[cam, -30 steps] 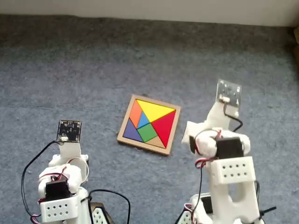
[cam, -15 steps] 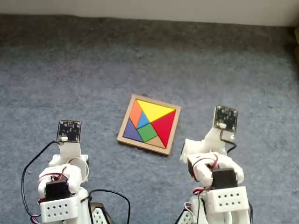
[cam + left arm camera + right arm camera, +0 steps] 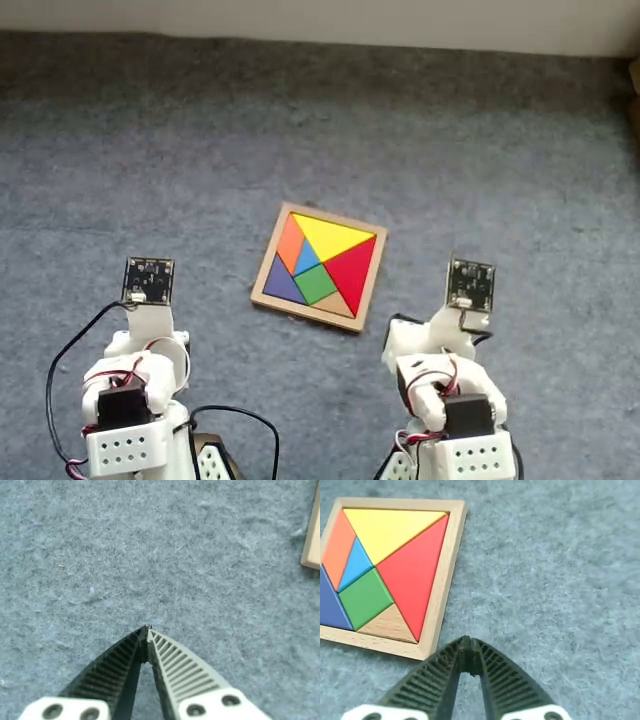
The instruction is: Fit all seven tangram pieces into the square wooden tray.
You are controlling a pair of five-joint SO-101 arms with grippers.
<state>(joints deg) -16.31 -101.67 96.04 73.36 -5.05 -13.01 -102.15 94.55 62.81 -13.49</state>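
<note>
Left claw (image 3: 146,630) and right claw (image 3: 466,642) both pressed together. Wooden tray (image 3: 266,272) mid-counter (image 3: 150,150), 2 o'clock from my left, 10 o'clock from my right. Seven tangram pieces (image 3: 335,240) seated inside.

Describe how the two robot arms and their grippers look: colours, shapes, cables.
The left arm and right arm have white shells, black motors and red, white and black cables. The left gripper and right gripper have ribbed, tapering fingers in black and grey.
</note>
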